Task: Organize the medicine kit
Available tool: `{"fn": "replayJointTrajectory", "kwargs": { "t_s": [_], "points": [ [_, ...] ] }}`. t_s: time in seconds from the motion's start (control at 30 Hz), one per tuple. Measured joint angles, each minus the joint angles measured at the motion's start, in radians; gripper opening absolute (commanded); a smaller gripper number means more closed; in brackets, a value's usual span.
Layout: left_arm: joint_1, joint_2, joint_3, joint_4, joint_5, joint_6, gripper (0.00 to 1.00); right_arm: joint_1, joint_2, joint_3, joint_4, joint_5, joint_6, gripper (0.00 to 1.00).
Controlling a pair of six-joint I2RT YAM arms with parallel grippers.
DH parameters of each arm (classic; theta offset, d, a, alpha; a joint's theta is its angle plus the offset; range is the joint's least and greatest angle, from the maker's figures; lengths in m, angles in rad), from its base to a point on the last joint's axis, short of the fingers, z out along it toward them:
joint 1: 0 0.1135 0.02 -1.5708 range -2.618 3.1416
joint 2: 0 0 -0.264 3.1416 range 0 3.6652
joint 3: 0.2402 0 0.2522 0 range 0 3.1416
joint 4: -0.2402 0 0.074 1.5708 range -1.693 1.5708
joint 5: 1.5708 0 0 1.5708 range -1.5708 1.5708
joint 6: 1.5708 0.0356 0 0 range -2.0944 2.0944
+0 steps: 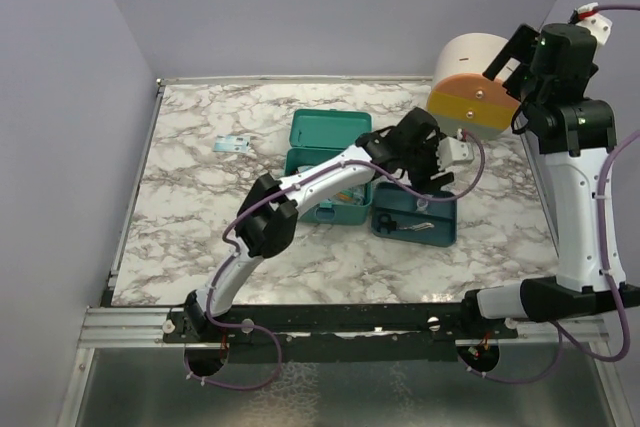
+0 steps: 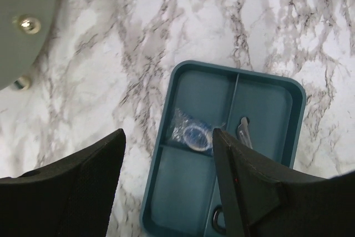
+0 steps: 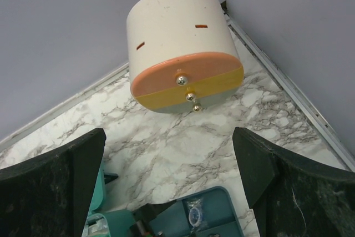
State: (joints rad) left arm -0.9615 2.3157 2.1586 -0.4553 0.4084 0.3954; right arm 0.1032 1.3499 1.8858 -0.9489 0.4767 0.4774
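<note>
Marble-patterned tabletop (image 1: 200,237) with lilac walls behind is what you're working on. Your medicine kit (image 1: 328,132) stands mid-table with its lid up, and the left arm stretches across it. Just right of the kit lies a shallow teal tray (image 1: 443,234) holding a clear-wrapped roll (image 2: 191,134). Your left gripper (image 2: 168,137) hovers over that tray, fingers spread and holding nothing. Beyond the kit to the right sits the round drawer unit (image 1: 475,87). Your right gripper (image 3: 169,137) hangs raised before it, also spread wide and empty. Left of the kit lies a small pale packet (image 1: 232,144).
</note>
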Motion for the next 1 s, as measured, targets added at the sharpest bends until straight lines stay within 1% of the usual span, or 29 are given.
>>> {"fn": "replayJointTrajectory", "kwargs": {
  "t_s": [0.1,0.2,0.33,0.47,0.57,0.67,0.8,0.9,1.0],
  "points": [
    [0.029,-0.068,-0.049,-0.002,-0.015,-0.026,0.67,0.0,0.045,0.024,0.007,-0.026,-0.013,1.0],
    [0.09,-0.143,-0.11,-0.002,-0.033,-0.058,0.67,0.0,0.097,0.038,0.016,-0.076,-0.03,1.0],
    [0.225,-0.255,-0.217,-0.001,-0.07,-0.098,0.67,0.0,0.191,0.07,0.029,-0.193,-0.073,1.0],
    [0.366,-0.358,-0.33,-0.002,-0.114,-0.126,0.67,0.002,0.311,0.152,0.028,-0.333,-0.115,1.0],
    [0.486,-0.433,-0.416,-0.003,-0.155,-0.153,0.68,0.031,0.397,0.198,0.017,-0.404,-0.15,1.0],
    [0.591,-0.48,-0.483,-0.001,-0.197,-0.18,0.69,0.111,0.477,0.249,-0.019,-0.426,-0.187,1.0],
    [0.722,-0.497,-0.547,0.001,-0.244,-0.209,0.7,0.278,0.564,0.304,-0.053,-0.449,-0.221,1.0],
    [0.813,-0.489,-0.562,-0.002,-0.268,-0.227,0.7,0.381,0.593,0.319,-0.068,-0.46,-0.23,1.0],
    [0.903,-0.433,-0.52,0.002,-0.282,-0.246,0.73,0.45,0.596,0.32,-0.081,-0.468,-0.236,1.0]
  ]
}}
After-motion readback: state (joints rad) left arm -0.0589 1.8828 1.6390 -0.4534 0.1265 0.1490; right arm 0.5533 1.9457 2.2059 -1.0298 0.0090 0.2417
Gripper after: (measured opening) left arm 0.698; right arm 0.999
